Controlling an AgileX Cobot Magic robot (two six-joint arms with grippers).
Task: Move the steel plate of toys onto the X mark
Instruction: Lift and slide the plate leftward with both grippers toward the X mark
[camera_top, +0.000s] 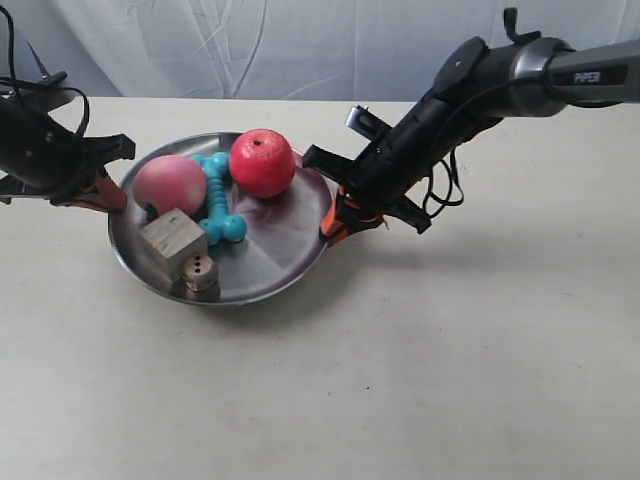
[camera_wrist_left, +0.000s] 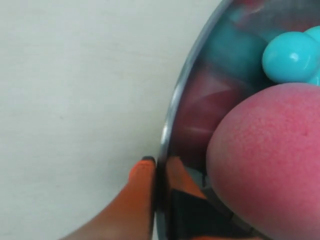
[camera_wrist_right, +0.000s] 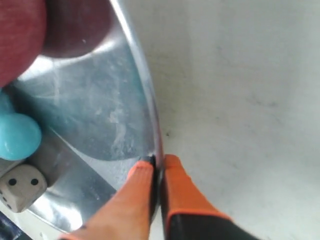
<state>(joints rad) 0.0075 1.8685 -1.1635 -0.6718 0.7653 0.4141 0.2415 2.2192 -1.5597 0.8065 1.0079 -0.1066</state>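
- The steel plate (camera_top: 275, 238) sits left of the table's middle in the exterior view, with all the toys on board. Going by the plate as a clock, the apple (camera_top: 262, 162) is at about 1, the peach (camera_top: 170, 184) at 10, the wooden cube (camera_top: 172, 242) at 8, the die (camera_top: 200, 270) at 7, and the turquoise bone (camera_top: 218, 200) runs through the centre.
- The left gripper (camera_wrist_left: 159, 167) is at the rim around 9 o'clock, right by the peach. Its jaws are nearly closed, with the thin metal edge pinched between the orange tips.
- The right gripper (camera_wrist_right: 157, 162) does the same at 3 o'clock: narrow jaws, one finger inside the rim and one outside.
- I can't find the X mark in any view, so I can't say where the plate has to go.
- The plate is off the table.
- My biggest worry is that both grips are tiny pinches on slick metal. If one arm moves faster or higher than the other, the rim could slip out.
- Any tilt looks bad too. The apple and peach are round and would probably roll, most likely knocking the die over the low rim.
- If the arms pull apart or push together, the plate could pop free or twist.
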